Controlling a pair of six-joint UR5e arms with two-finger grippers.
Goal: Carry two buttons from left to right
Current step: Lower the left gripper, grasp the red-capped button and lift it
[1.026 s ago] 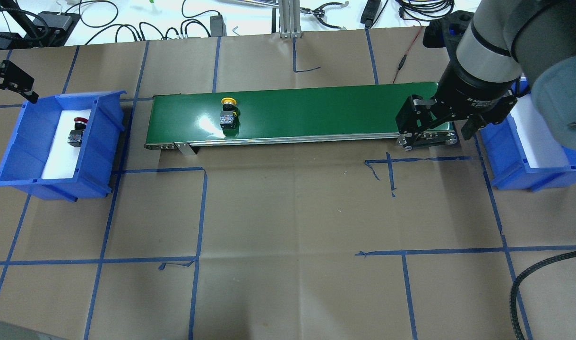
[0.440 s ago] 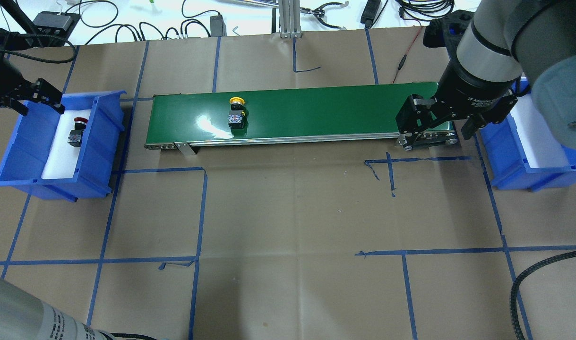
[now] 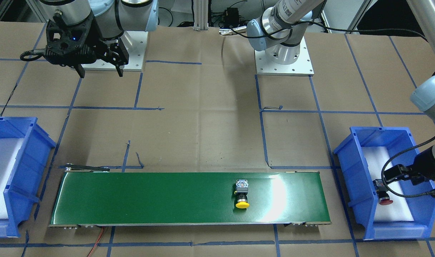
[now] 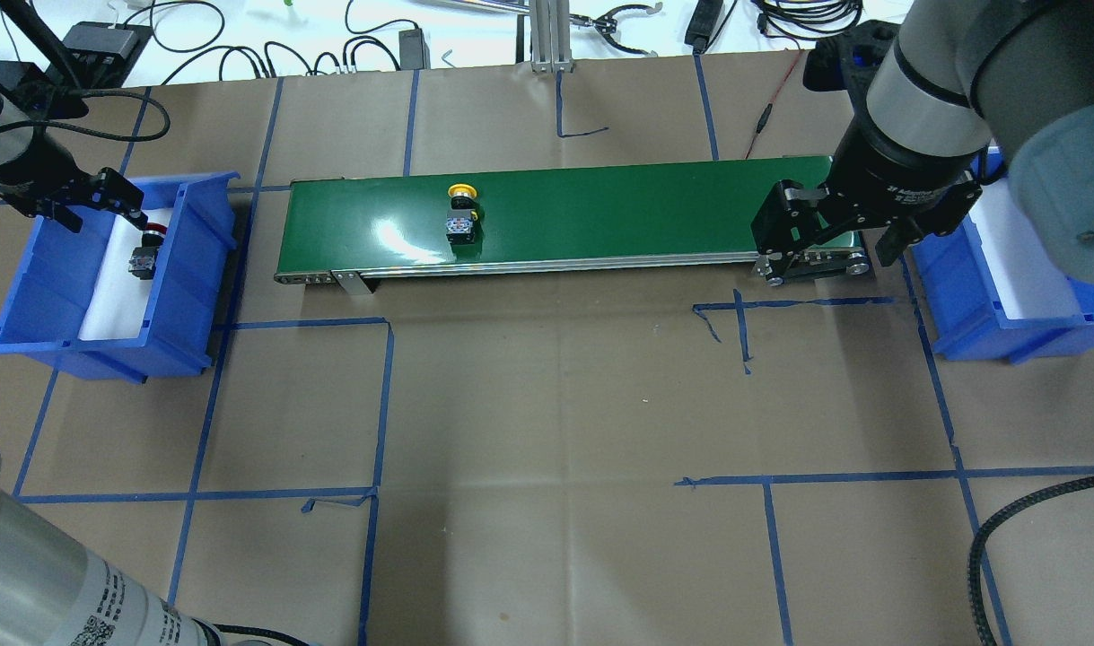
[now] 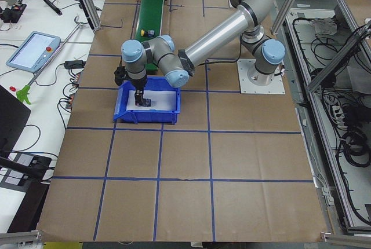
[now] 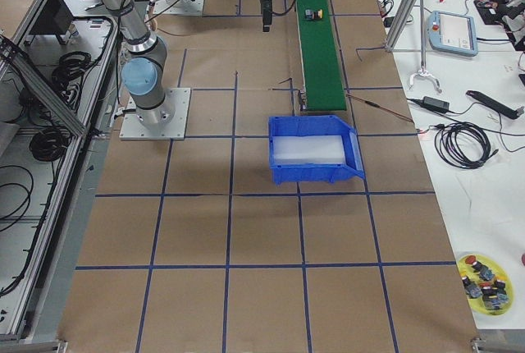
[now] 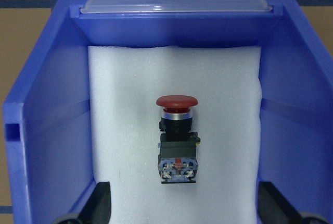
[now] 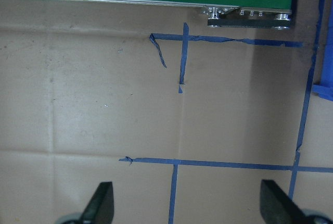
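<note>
- left claw [image 4: 107, 218]: fingers wide apart, nothing between them. It hangs in the mouth of the left-hand blue plastic bin [image 4: 192, 260], over its white foam liner [image 7: 125, 94].
- red mushroom-cap push-button [image 7: 177, 135]: lies flat on the foam, under the left claw and centred between its two fingers. No contact that I can see.
- Its long axis runs along the bin, red cap to the far side, grey-blue block to the robot's side. The fingers stand either side of that axis, so closing would pinch the black barrel or block crosswise. It looks lined up; my read is that the next move is a straight drop and close, with no wrist turn needed.
- The left arm is much the nearer one for this pick; the right arm is well apart at the other end.
- green conveyor belt [image 4: 600, 215]: sits between the bins on the brown-paper counter [image 4: 555, 404].
- yellow mushroom-cap push-button [image 4: 459, 215]: lies on the belt's left part with the same lie, cap far, block near. Nothing grips it.
- right claw [image 4: 834, 247]: fingers apart, holding nothing, hovering at the belt's right end. Its wrist view shows only bare paper, blue tape and the belt's end below. The yellow button lies well to its left, so I judge the belt must bring it over.
- second blue plastic bin [image 4: 959, 314]: far right, near the belt's end. Neither button is in it yet.
</note>
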